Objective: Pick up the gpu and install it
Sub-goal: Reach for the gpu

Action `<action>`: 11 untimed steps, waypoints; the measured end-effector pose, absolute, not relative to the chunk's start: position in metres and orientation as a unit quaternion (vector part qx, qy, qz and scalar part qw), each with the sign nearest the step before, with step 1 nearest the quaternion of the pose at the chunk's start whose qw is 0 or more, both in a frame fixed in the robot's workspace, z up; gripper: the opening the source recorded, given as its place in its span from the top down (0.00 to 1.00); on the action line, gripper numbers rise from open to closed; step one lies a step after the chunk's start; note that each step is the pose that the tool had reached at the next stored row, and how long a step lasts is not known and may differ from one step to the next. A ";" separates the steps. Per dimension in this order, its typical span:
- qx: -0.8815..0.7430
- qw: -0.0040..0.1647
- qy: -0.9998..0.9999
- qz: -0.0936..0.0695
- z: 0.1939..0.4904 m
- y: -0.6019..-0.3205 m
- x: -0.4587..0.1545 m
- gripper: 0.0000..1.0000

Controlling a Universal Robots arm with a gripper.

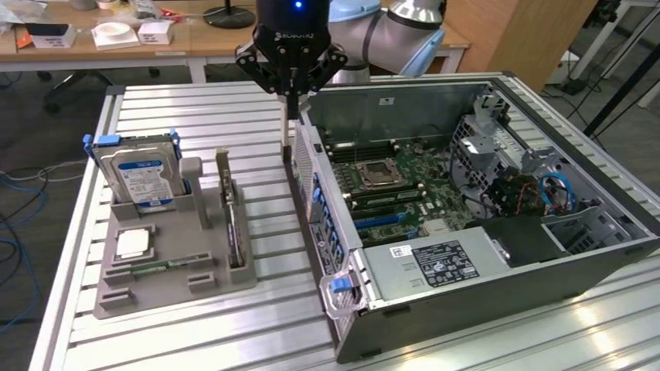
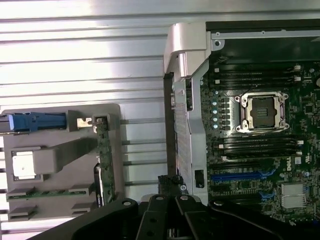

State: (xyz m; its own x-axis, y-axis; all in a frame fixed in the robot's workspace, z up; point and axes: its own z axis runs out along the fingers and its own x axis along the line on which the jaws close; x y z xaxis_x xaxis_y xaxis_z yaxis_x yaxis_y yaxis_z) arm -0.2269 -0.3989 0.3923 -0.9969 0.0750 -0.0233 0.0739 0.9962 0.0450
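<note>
The tool (image 1: 290, 94) is clenched shut, right by the wall of the open case (image 1: 515, 297). Its black body says ROBOTIQ. Nothing hangs under it. The gpu (image 1: 234, 228) stands on its edge in the gray tray (image 1: 165, 297), on the side of the tool away from the case and well apart from it. The blue label on the drive (image 1: 139, 174) is too small to read.

Bright room light, strong white glare across slatted table (image 2: 80, 30)
</note>
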 end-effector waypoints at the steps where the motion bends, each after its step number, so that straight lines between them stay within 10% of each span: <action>1: 0.037 0.012 0.999 0.022 0.392 -0.399 -0.228 0.89; 11: 0.037 0.012 0.999 0.022 0.392 -0.399 -0.237 0.89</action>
